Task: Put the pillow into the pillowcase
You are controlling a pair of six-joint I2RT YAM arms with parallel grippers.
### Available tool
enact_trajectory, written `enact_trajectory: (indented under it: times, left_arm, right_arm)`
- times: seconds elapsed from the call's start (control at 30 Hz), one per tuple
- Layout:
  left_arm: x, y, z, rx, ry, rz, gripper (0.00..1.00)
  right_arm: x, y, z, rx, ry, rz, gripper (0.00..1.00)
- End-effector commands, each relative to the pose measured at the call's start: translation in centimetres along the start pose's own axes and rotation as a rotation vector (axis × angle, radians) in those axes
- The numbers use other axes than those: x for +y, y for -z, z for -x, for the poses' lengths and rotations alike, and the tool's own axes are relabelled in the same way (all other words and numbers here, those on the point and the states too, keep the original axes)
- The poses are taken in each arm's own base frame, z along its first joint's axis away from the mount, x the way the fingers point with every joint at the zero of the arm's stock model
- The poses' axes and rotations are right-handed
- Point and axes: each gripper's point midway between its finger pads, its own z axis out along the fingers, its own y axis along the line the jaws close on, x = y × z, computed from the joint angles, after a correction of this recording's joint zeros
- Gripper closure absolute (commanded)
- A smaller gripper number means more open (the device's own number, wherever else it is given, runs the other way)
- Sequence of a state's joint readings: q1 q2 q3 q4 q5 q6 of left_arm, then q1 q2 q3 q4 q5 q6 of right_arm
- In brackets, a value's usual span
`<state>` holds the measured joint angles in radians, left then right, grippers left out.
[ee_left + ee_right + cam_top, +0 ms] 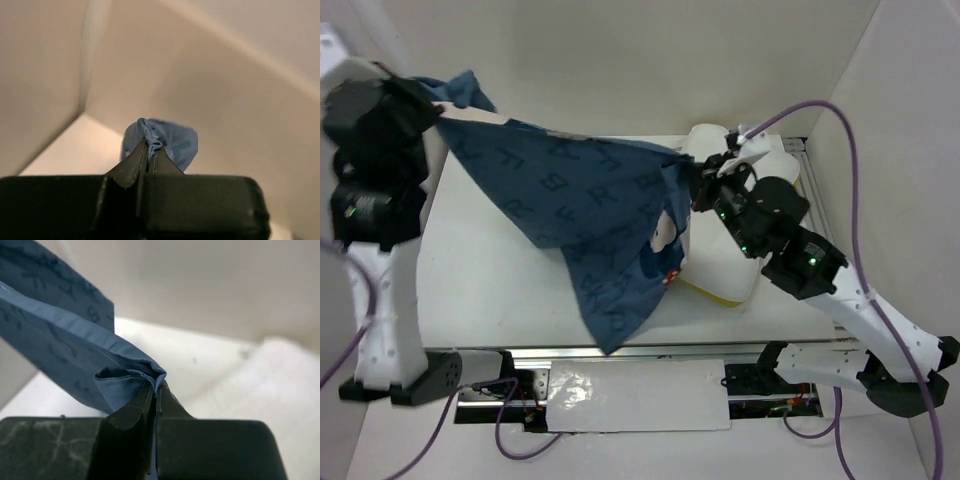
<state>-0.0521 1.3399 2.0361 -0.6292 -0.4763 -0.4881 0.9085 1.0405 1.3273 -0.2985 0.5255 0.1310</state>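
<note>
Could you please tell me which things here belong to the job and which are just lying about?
Job: pillowcase, pinched by left gripper and right gripper; pillow.
Lying about: purple cables; glossy white sheet.

You are looking at a white table (490,270) that is sitting inside a pale enclosure. A plain cream back wall (620,60) is rising behind it, and a matching side wall (910,120) is closing off the right. In the left wrist view these panels are meeting in a bare corner. Along the table's near edge a metal rail (620,355) is running from side to side, and just in front of it a glossy white sheet (640,395) is lying flat and catching the light. At the far right corner a short strip of aluminium frame (807,165) is showing. A purple cable (812,104) is arching high over that corner, while more purple cable is looping down by the near rail.
</note>
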Motion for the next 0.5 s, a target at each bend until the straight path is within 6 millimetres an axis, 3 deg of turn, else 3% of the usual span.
enact_trajectory:
  times: [0.0, 0.03, 0.1, 0.13, 0.2, 0.23, 0.3, 0.33, 0.4, 0.43, 0.47]
  left_arm:
    - [2.6, 6.9, 8.9, -0.235, 0.013, 0.049, 1.0]
    - [3.2, 8.2, 10.3, -0.279, 0.023, 0.063, 1.0]
    - [4.9, 10.8, 13.1, -0.37, 0.03, 0.115, 1.0]
    - [5.8, 13.1, 14.7, -0.424, 0.046, 0.12, 1.0]
    - [6.9, 15.5, 16.9, -0.503, 0.054, 0.141, 1.0]
    - [7.4, 16.9, 17.9, -0.536, 0.069, 0.138, 1.0]
    - [8.4, 19.9, 19.9, -0.598, 0.099, 0.122, 1.0]
    - [8.5, 20.5, 20.2, -0.606, 0.103, 0.11, 1.0]
    - [8.8, 22.3, 21.0, -0.629, 0.125, 0.061, 1.0]
    - [8.8, 23.0, 21.4, -0.638, 0.119, 0.034, 1.0]
    - [8.5, 22.9, 21.4, -0.635, 0.117, 0.011, 1.0]
  right_arm:
    - [1.9, 1.4, 8.1, -0.194, 0.142, 0.142, 1.0]
    - [2.0, 3.0, 12.0, -0.27, 0.132, 0.168, 1.0]
    - [3.0, 3.7, 14.1, -0.294, 0.186, 0.228, 1.0]
    - [3.0, 5.9, 18.0, -0.374, 0.172, 0.255, 1.0]
    - [4.4, 7.0, 19.7, -0.385, 0.208, 0.345, 1.0]
    - [4.3, 9.6, 23.1, -0.466, 0.186, 0.382, 1.0]
    - [5.6, 11.6, 25.0, -0.521, 0.2, 0.486, 1.0]
    - [5.4, 13.2, 26.6, -0.576, 0.208, 0.511, 1.0]
    - [5.8, 14.8, 27.5, -0.627, 0.227, 0.568, 1.0]
    - [5.4, 16.1, 28.9, -0.689, 0.224, 0.565, 1.0]
    - [4.9, 15.3, 28.6, -0.691, 0.237, 0.531, 1.0]
